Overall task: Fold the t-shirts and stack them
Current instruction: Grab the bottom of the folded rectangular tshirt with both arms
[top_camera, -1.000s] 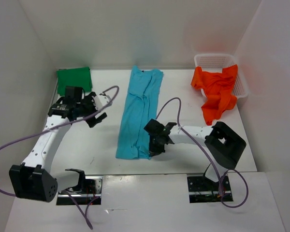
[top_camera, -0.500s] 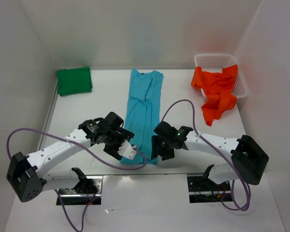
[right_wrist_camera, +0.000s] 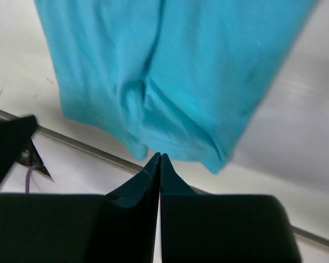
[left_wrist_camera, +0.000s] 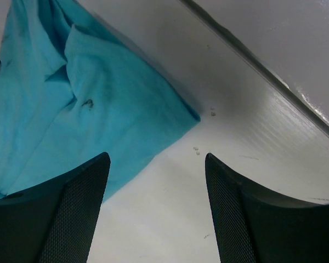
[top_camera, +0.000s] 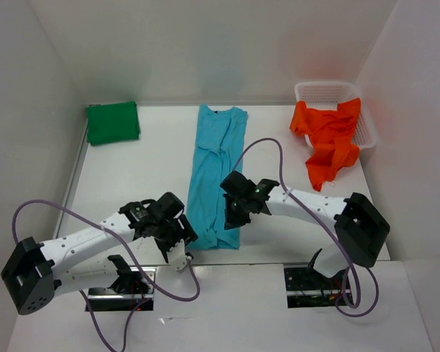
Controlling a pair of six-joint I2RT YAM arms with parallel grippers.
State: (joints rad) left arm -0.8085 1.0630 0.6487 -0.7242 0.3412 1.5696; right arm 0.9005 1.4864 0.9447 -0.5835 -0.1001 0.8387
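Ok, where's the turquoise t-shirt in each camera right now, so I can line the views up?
Top external: the turquoise t-shirt lies as a long strip down the middle of the picture, collar far, hem near.
Left wrist: it fills the upper left, one hem corner pointing right.
Right wrist: it fills the top, hem lowest.
Shared landmark: the near table edge, just past the hem in all three views.

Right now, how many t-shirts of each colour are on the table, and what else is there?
Dark green t-shirt: 1
Turquoise-blue t-shirt: 1
Orange-red t-shirt: 1
White mesh basket: 1
Total: 4 things, 3 of them t-shirts.
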